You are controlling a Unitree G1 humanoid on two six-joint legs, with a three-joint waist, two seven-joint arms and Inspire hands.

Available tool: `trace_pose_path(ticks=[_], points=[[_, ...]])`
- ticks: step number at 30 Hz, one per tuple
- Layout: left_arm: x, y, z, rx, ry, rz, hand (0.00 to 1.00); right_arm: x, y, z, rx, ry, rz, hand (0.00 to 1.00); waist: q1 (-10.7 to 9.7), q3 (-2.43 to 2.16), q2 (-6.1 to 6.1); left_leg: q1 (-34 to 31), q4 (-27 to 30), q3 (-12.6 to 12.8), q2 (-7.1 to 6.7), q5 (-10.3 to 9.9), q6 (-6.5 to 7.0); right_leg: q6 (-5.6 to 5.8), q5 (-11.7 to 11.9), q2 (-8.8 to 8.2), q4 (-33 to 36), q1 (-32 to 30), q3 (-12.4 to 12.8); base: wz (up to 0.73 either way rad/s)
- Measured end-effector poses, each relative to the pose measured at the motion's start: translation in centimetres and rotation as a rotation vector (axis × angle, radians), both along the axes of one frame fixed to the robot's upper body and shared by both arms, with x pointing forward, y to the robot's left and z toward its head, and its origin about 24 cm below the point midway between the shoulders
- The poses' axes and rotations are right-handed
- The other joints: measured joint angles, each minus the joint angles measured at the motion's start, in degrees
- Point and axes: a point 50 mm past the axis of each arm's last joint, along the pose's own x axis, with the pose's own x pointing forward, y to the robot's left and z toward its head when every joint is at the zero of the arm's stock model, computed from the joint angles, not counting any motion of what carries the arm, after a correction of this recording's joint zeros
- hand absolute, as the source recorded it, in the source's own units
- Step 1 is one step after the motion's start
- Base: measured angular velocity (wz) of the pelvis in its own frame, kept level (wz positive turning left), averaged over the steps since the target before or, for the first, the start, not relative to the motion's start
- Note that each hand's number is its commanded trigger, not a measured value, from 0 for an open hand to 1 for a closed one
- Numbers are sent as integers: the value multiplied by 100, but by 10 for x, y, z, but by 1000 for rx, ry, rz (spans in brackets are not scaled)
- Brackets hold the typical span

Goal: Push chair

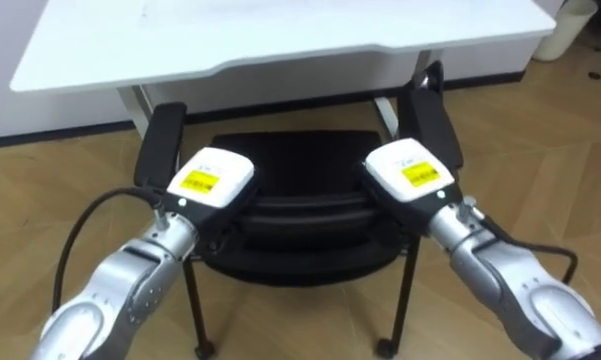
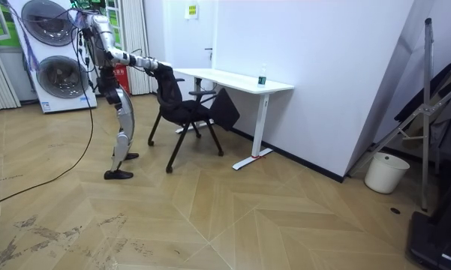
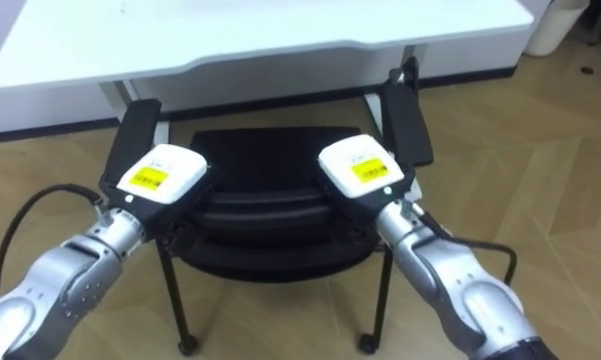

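Robot stands on the wood floor point(image 1: 540, 170) directly behind a black chair point(image 1: 290, 150), facing a white desk point(image 1: 280, 30); in the room view it leans forward with both arms stretched out to the chair; chair faces the desk, seat front reaching just under the desk's near edge, most of the seat out in the open, but by my reading the push is near its end; left hand point(image 1: 212, 180) and right hand point(image 1: 408, 172) sit on the top of the backrest point(image 1: 300, 212), one toward each end, level with each other; likely placed that way so the force goes in evenly and the chair runs straight instead of swinging round; only the backs of the hands face the camera, the fingers lie beyond them over the backrest, so I cannot tell whether they are wrapped round the top or laid flat against it; armrests point(image 1: 160, 140) stand out on both sides, ahead of the hands; small wheels point(image 1: 385, 347) under the rear legs suggest it will roll easily; risk, as I judge it, is an armrest meeting the desk's edge or a desk leg point(image 1: 385, 112) before the seat is fully under.
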Motion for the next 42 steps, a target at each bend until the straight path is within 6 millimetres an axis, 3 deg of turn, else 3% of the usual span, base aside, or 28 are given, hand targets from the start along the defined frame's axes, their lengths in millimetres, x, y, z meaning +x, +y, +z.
trace_pose_path(ticks=[6,8,11,15,21,23,25,27,29,34,36,37,38,39,40,41,42], points=[[0,6,8,27,-24,-17,100,-1,4,9,-8,-9,22,100,46,-2,-19,22,25,107,-1,0,5,43,143,67,-308,103,333,-11],[0,6,9,26,-23,-20,100,-1,5,12,-26,-6,35,100,81,2,-28,137,-95,242,-49,-11,23,85,175,12,-352,125,501,-13],[0,8,11,16,-18,-24,100,-2,6,17,-37,-6,50,100,177,5,-32,346,-385,358,-156,-9,47,160,213,-80,-364,122,611,-21],[0,12,13,25,-25,-33,100,-3,8,18,-33,-9,57,100,186,9,-23,463,-517,450,-176,-15,85,242,304,-52,-714,261,655,-8],[-1,11,17,19,-46,-45,100,-7,6,25,-33,-9,59,100,183,7,18,469,-634,92,-213,-9,94,255,429,26,-1026,403,601,9],[-3,11,14,14,-37,-39,100,-8,6,25,-39,1,66,100,193,15,83,603,-762,-455,-204,-7,89,237,416,44,-675,260,556,-2],[-7,13,13,7,-38,-31,100,-9,7,25,-34,2,78,100,242,11,117,623,-779,-819,-205,-6,82,128,358,106,-748,168,569,-23],[-10,15,10,0,-28,-16,100,-9,8,26,-36,0,90,100,282,-5,191,584,-764,-748,-225,-5,32,52,446,120,-930,274,441,-6],[-13,13,8,-11,-18,-17,100,-11,7,25,-47,9,101,100,50,-10,170,674,-903,-441,-187,66,1,52,445,176,-958,433,627,51],[-13,11,12,-5,-25,-22,100,-13,5,27,-55,5,100,100,37,-18,108,896,-1230,-441,-195,130,-39,53,445,186,-965,412,642,-1],[-13,11,13,-3,-29,-23,100,-14,5,28,-55,4,99,100,35,-18,96,966,-1340,-542,-183,132,-36,53,445,196,-826,375,629,-5],[-14,11,12,1,-27,-24,100,-14,5,26,-51,16,92,100,57,-12,117,1107,-1482,-909,-89,158,-64,46,375,224,-291,57,627,-34],[-14,13,14,14,-37,-27,100,-15,7,25,-32,20,86,73,189,-11,76,1123,-1459,-1307,-42,153,-77,-132,381,335,-456,-325,696,-52],[-15,15,16,20,-42,-26,100,-15,9,25,-27,16,91,42,245,-7,67,1092,-1414,-1364,-20,132,-107,-252,549,386,-650,-551,734,-15],[-16,15,12,22,-29,-22,100,-16,9,24,-25,23,95,26,125,-44,175,1001,-1310,-1170,17,68,-183,-363,864,391,-612,-529,468,20],[-17,15,11,22,-27,-24,100,-17,9,24,-28,23,103,0,119,-36,171,991,-1337,-921,28,64,-178,-378,876,405,-645,-465,447,56],[-17,13,10,19,-27,-30,66,-17,7,24,-37,28,107,0,38,-16,137,1000,-1455,-709,-45,64,-175,-378,876,429,-753,-324,515,53]])
